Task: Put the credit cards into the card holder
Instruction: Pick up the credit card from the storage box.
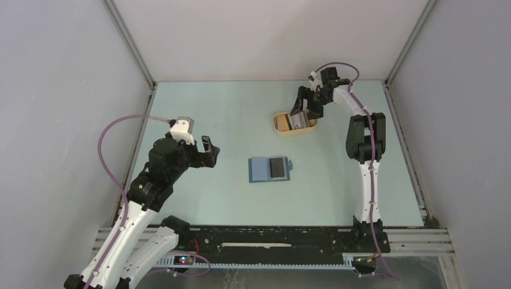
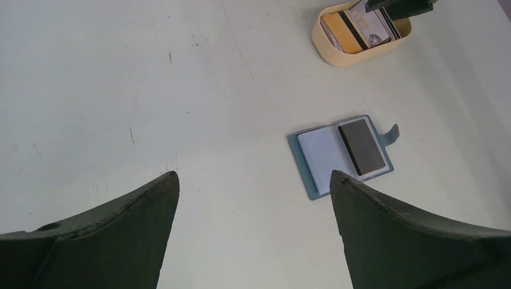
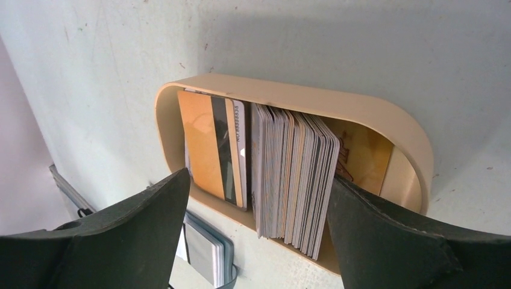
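The cards point(image 3: 295, 174) are standing on edge in the tray point(image 3: 361, 105), packed into a stack. I judge that is why the right gripper point(image 3: 259, 174) is hanging directly over the tray with its jaws apart, one finger on each side of the stack: upright edges are offering a pinch that a flat card would not. It is not gripping anything yet. An orange card point(image 3: 208, 150) is standing at one end of the tray, just beside the stack.

The holder point(image 2: 319, 153) is lying open and flat, well apart from the tray, on the side toward the arms' bases. Its pockets are facing up, likely so a card can be slid in from above. A dark card point(image 2: 361, 146) is sitting on the half that carries the tab.

The left gripper point(image 2: 253, 174) is hovering farther from the tray than the holder is, off to the left. Its jaws are wide apart and empty, and it is seemingly waiting to steady the holder.

The tray's long axis is running left to right across the table, with the card faces pointing along it. The open holder's long axis is lying roughly parallel to the tray's, with the tab pointing right. The dark card's long axis is crossing it.
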Robot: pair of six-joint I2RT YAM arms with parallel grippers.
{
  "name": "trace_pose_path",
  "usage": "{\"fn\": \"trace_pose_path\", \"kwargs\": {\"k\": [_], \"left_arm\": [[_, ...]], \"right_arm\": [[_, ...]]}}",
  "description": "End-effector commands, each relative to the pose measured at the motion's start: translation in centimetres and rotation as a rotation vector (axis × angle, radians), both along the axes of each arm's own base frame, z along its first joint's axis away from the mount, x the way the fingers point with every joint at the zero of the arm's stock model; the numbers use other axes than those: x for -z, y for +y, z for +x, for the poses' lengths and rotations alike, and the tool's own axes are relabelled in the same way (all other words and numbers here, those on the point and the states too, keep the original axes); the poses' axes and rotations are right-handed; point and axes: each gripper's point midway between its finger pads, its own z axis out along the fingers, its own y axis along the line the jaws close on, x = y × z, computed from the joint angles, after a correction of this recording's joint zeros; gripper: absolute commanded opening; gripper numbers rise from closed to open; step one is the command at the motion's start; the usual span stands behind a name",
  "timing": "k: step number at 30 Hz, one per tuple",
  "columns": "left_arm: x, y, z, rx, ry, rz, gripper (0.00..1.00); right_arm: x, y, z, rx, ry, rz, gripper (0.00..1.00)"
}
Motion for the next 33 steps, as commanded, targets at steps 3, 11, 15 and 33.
{"fn": "trace_pose_path", "kwargs": {"k": [3,11,15,33], "left_arm": [[0.2,0.1,0.2,0.003,-0.01,0.008,1.0],[0.3,0.2,0.2,0.002,-0.008,0.01,1.0],[0.2,0.2,0.2,0.002,-0.01,0.009,1.0],[0.3,0.2,0.2,0.001,-0.006,0.009,1.0]], "right_arm": [[-3.0,0.3,-0.1,-0.016,-0.023,0.093,0.87],[-3.6,-0.6,0.0,-0.009,-0.023,0.122,0.82],[-3.6,-1.0,0.0,-0.005,-0.022,0.128,0.79],[-2.5,-2.5,0.3,0.019,0.0,0.149,0.63]]}}
